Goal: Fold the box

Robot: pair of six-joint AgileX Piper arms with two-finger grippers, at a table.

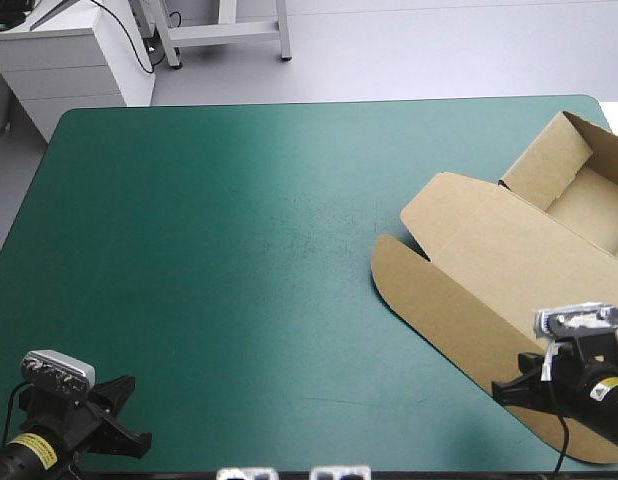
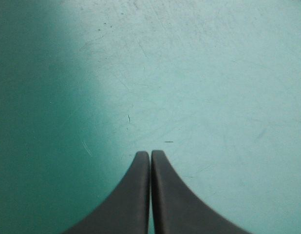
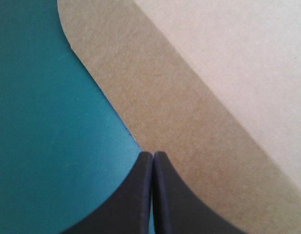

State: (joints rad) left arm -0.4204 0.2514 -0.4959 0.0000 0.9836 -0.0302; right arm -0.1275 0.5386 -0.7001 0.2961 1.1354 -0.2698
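Box (image 1: 579, 200) lay on the right part of the teal-green cover (image 1: 239, 250), an open tray with its lid (image 1: 469, 270) flat toward us. At the left we saw our left gripper (image 2: 150, 153) closed and empty over bare cover. At the right, our right gripper (image 3: 153, 154) was closed too, gripping nothing, its tips over the edge of the lid's rounded flap (image 3: 165, 97).
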